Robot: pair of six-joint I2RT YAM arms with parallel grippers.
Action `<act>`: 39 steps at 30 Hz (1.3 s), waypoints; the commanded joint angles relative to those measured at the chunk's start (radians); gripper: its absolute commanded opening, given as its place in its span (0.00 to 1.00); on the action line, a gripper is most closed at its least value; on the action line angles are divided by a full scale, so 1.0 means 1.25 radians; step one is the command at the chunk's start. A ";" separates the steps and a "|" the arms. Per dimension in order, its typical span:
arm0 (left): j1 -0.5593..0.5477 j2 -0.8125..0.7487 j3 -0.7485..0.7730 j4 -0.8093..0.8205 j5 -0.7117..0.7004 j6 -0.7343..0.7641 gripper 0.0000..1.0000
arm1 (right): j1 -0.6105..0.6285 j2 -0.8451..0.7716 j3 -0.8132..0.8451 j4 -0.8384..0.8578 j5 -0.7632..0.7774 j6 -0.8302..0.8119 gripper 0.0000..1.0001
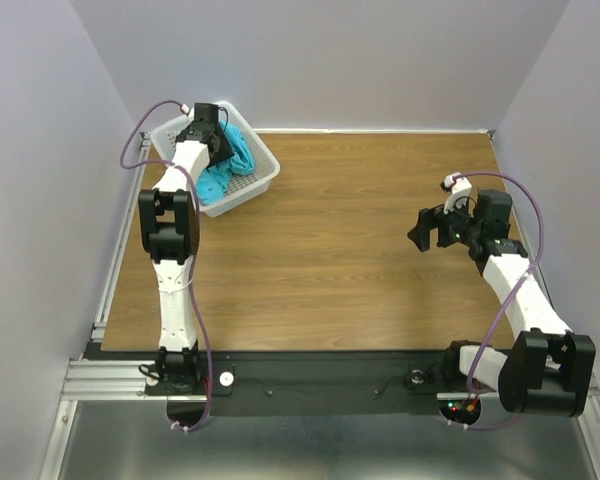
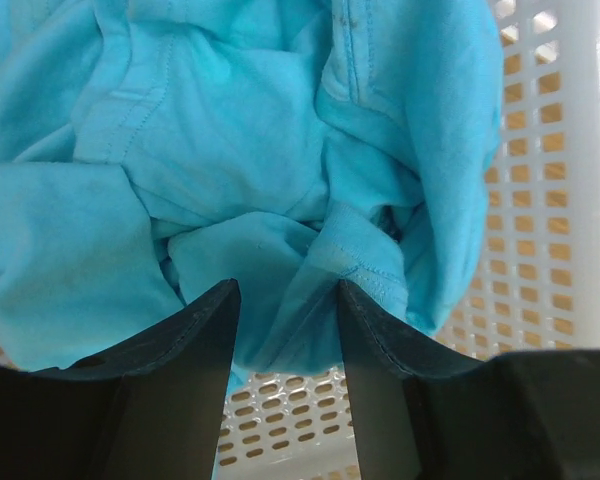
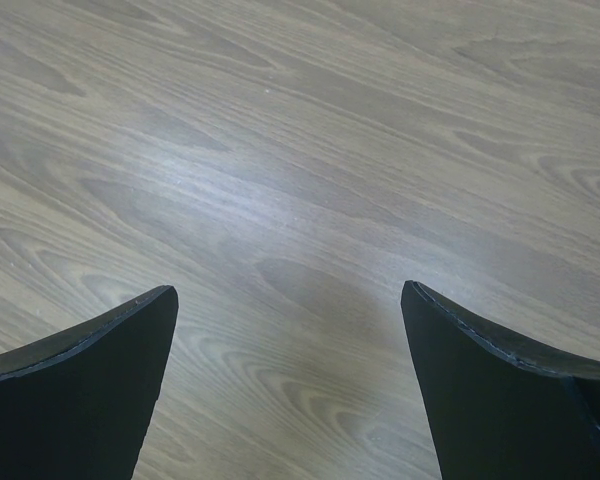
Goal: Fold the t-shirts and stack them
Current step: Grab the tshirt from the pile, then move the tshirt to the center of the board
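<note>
The turquoise t-shirt (image 1: 232, 163) lies crumpled in a white perforated basket (image 1: 263, 187) at the table's far left. My left gripper (image 1: 216, 138) reaches down into the basket. In the left wrist view the left gripper (image 2: 288, 292) has its jaws partly apart, with a fold of the t-shirt (image 2: 230, 150) lying between the fingertips (image 2: 365, 300); the basket floor (image 2: 290, 410) shows through the gap lower down. My right gripper (image 1: 418, 236) hovers open and empty over bare wood at the right; the right wrist view shows the right gripper (image 3: 288, 295) with only tabletop between the jaws.
The basket's white wall (image 2: 590, 180) stands close on the right of the left gripper. The wooden table (image 1: 340, 250) stretches between the two arms. Grey walls enclose the back and both sides.
</note>
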 commanded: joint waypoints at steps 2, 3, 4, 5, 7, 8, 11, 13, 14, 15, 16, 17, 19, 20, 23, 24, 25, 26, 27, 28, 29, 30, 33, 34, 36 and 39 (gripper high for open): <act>0.006 -0.014 0.030 0.017 0.036 0.042 0.35 | -0.015 -0.014 0.009 0.020 -0.017 0.000 1.00; 0.005 -0.022 0.022 0.027 0.039 0.050 0.29 | -0.017 -0.015 0.008 0.021 -0.018 0.000 1.00; 0.005 -0.029 0.004 0.038 0.046 0.054 0.23 | -0.017 -0.017 0.008 0.021 -0.021 0.001 1.00; 0.006 -0.051 -0.007 0.061 0.049 0.058 0.11 | -0.018 -0.016 0.008 0.021 -0.022 0.000 1.00; 0.006 -0.072 -0.032 0.078 0.049 0.069 0.00 | -0.020 -0.017 0.008 0.021 -0.023 -0.001 1.00; 0.006 -0.083 -0.039 0.087 0.052 0.074 0.00 | -0.020 -0.019 0.007 0.021 -0.025 -0.001 1.00; 0.005 -0.139 -0.083 0.131 0.071 0.100 0.00 | -0.021 -0.020 0.007 0.021 -0.026 -0.002 1.00; 0.006 -0.193 -0.125 0.173 0.099 0.117 0.00 | -0.022 -0.020 0.007 0.021 -0.027 -0.004 1.00; 0.005 -0.214 -0.141 0.190 0.106 0.133 0.00 | -0.023 -0.020 0.006 0.021 -0.028 -0.004 1.00; 0.006 -0.256 -0.174 0.224 0.115 0.142 0.00 | -0.023 -0.021 0.006 0.021 -0.031 -0.004 1.00; 0.005 -0.277 -0.190 0.240 0.138 0.154 0.00 | -0.024 -0.021 0.005 0.021 -0.031 -0.006 1.00; 0.005 -0.298 -0.204 0.257 0.148 0.161 0.00 | -0.025 -0.021 0.005 0.021 -0.032 -0.005 1.00; 0.006 -0.354 -0.235 0.299 0.187 0.177 0.00 | -0.026 -0.021 0.005 0.022 -0.033 -0.006 1.00; 0.005 -0.371 -0.243 0.309 0.201 0.180 0.00 | -0.027 -0.020 0.003 0.022 -0.034 -0.007 1.00; 0.006 -0.441 -0.256 0.335 0.256 0.178 0.00 | -0.029 -0.021 0.002 0.022 -0.038 -0.007 1.00; 0.006 -0.455 -0.259 0.357 0.266 0.175 0.00 | -0.029 -0.021 0.002 0.022 -0.041 -0.009 1.00; 0.004 -0.471 -0.265 0.367 0.285 0.166 0.00 | -0.029 -0.021 0.002 0.022 -0.042 -0.010 1.00; 0.002 -0.501 -0.269 0.390 0.293 0.161 0.00 | -0.031 -0.021 0.002 0.022 -0.044 -0.010 1.00; 0.001 -0.518 -0.271 0.402 0.302 0.156 0.00 | -0.031 -0.021 0.001 0.022 -0.044 -0.010 1.00; 0.000 -0.533 -0.276 0.416 0.309 0.144 0.00 | -0.031 -0.021 0.001 0.023 -0.043 -0.010 1.00; -0.004 -0.563 -0.277 0.441 0.325 0.139 0.00 | -0.032 -0.021 0.001 0.023 -0.045 -0.010 1.00; -0.006 -0.577 -0.277 0.455 0.332 0.131 0.00 | -0.033 -0.021 0.000 0.023 -0.045 -0.010 1.00; -0.019 -0.630 -0.274 0.514 0.369 0.099 0.00 | -0.033 -0.019 0.000 0.025 -0.047 -0.012 1.00; -0.021 -0.642 -0.272 0.530 0.380 0.088 0.00 | -0.033 -0.020 0.000 0.025 -0.047 -0.012 1.00; -0.033 -0.671 -0.264 0.577 0.417 0.051 0.00 | -0.037 -0.020 0.000 0.025 -0.047 -0.013 1.00; -0.065 -0.701 -0.242 0.623 0.444 0.021 0.00 | -0.039 -0.020 0.000 0.026 -0.045 -0.015 1.00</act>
